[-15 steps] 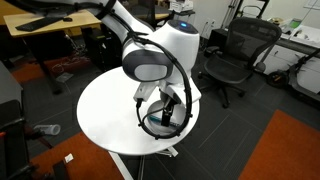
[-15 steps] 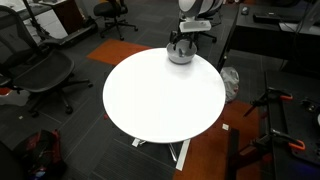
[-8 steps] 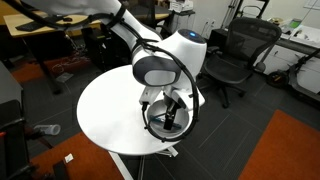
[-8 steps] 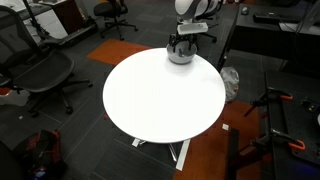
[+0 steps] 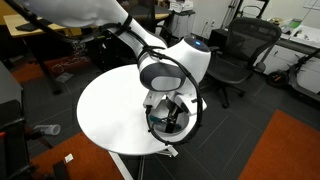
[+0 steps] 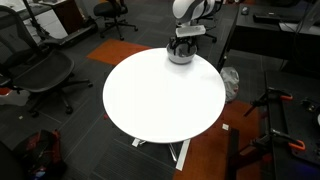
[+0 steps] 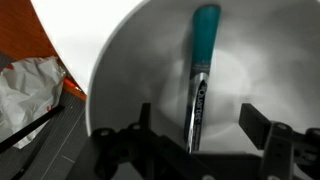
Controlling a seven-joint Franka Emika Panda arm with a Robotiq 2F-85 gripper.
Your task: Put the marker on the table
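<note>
In the wrist view we see the gripper (image 7: 195, 128) spread wide and holding nothing, a finger on either side of the marker (image 7: 203, 70), which lies in the bowl (image 7: 125, 70). Only the exterior views show the bowl near the table's (image 6: 150, 110) edge; there the marker is hidden.

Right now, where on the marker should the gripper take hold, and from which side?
Mid-barrel, from straight above. The marker lies flat in the bowl, its walls blocking side approaches; the open gripper has a finger at each long side, so closing across it should work.
</note>
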